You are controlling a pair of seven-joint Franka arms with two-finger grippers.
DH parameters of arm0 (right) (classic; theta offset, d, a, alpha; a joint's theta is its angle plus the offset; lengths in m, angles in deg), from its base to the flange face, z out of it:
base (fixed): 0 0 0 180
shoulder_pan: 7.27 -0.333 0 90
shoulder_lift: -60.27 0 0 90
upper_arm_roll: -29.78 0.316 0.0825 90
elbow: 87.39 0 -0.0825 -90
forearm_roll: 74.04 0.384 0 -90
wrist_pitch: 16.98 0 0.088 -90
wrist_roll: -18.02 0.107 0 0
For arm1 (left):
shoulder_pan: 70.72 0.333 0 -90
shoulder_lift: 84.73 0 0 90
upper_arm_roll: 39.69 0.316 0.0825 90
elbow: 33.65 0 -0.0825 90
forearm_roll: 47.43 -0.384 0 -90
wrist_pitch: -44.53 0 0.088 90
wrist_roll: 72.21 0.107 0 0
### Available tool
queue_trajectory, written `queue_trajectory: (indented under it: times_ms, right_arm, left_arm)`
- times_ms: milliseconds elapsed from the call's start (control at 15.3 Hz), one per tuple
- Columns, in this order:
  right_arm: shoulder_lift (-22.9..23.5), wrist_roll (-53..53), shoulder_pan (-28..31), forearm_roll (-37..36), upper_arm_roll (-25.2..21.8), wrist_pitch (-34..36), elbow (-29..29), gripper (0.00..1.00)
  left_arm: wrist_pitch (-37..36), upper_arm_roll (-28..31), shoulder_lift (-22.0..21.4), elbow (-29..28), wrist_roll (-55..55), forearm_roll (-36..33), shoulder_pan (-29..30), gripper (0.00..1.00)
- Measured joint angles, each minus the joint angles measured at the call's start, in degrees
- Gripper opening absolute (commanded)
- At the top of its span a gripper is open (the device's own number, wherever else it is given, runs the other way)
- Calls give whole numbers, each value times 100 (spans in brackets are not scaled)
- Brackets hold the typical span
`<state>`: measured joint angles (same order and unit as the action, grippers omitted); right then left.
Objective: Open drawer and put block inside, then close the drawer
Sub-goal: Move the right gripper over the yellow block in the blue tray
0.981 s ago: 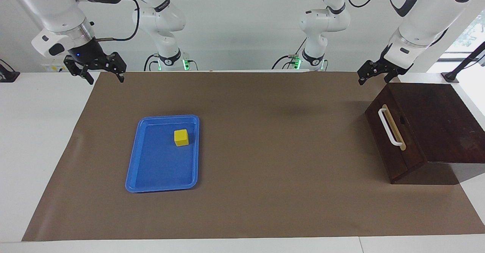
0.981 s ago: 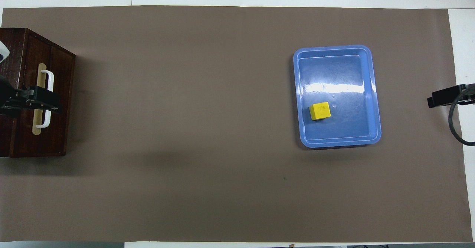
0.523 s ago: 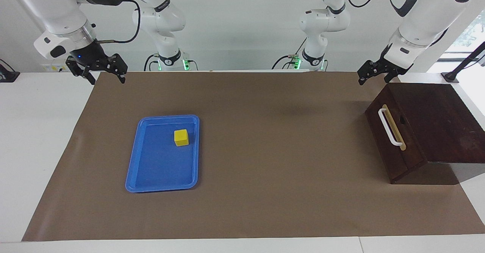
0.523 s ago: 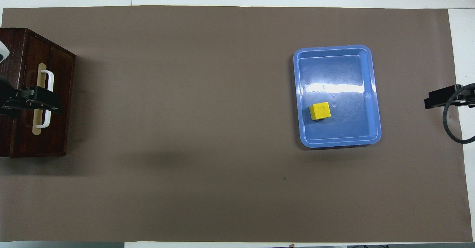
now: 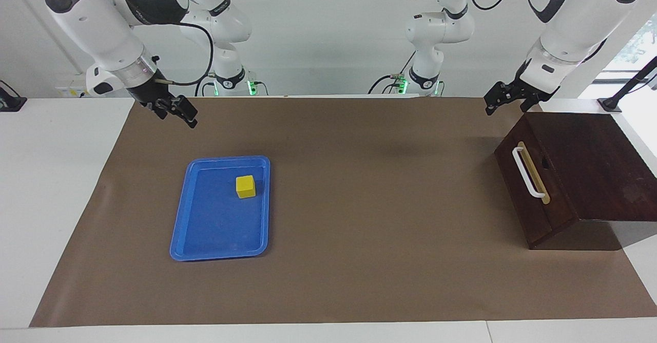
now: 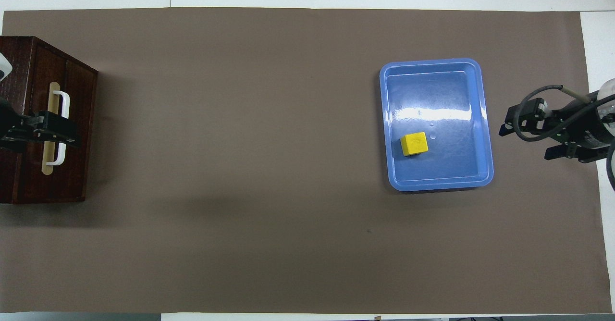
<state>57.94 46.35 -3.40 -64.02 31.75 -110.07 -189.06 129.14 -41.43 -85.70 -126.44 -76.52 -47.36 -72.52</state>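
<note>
Small bright yellow block (image 5: 246,186) in blue tray (image 5: 205,248).

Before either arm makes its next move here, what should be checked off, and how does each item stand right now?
1. Drawer shut in its dark box, white handle unobstructed: ok.
2. Block lies in the blue tray, nothing on it: ok.
3. Left gripper open, empty, up beside the box's top edge, clear of the handle: ok.
4. Right gripper open, empty, over the mat between the robots and the tray: ok.
5. Drawer opened: not ok, not yet done.
</note>
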Motion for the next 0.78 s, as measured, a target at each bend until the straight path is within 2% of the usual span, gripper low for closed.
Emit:
queue_trajectory:
  times_ms: [458, 785]
  right_arm:
    - [645, 2235, -37, 1260, -1, -898, -406, 100]
    - [961, 2886, -154, 2067, -2, -1770, -886, 100]
  left_arm:
    - [0, 0, 0, 0, 0, 0, 0, 100]
    - [0, 0, 0, 0, 0, 0, 0, 100]
